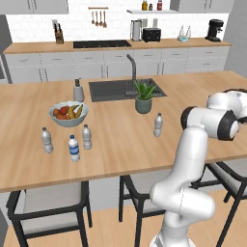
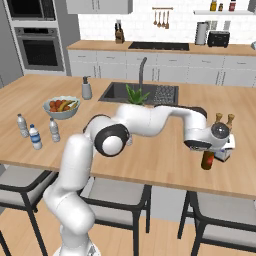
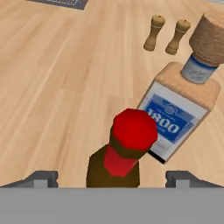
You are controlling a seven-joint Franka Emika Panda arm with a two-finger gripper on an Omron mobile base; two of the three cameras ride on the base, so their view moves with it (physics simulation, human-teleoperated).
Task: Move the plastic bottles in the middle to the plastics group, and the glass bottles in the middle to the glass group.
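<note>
Glass bottle, slim dark brown w/ red neck + cap point(image 3: 124, 151), stands upright on the wooden island counter point(image 1: 120, 144), directly under the gripper point(image 3: 111, 177). Hand view: fingertips sit wide apart, one each side of the bottle shoulders, clear gaps both sides, no contact visible. Jaws apart, nothing clamped. Long axis of bottle vertical, pointing straight up toward the hand; tool is above it, looking down its neck.

Position: bottle is just beside the flat squarish clear bottle w/ blue label + tan stopper point(image 3: 179, 109) = glass group. Whether the two touch, can't tell; they overlap in hand view. Two small wooden shakers point(image 3: 166, 34) stand further back, apart.

Right base view: brown bottle point(image 2: 207, 160) hangs partly hidden below the wrist, near counter's front edge.

Judgement: glass step looks placed; next move = lift straight up along bottle axis, no sideways drift or cap gets clipped.

Remaining: one clear ribbed plastic bottle point(image 1: 157, 125) mid-counter, well apart from plastics group point(image 1: 73, 148) at far left by fruit bowl point(image 1: 68, 114).
</note>
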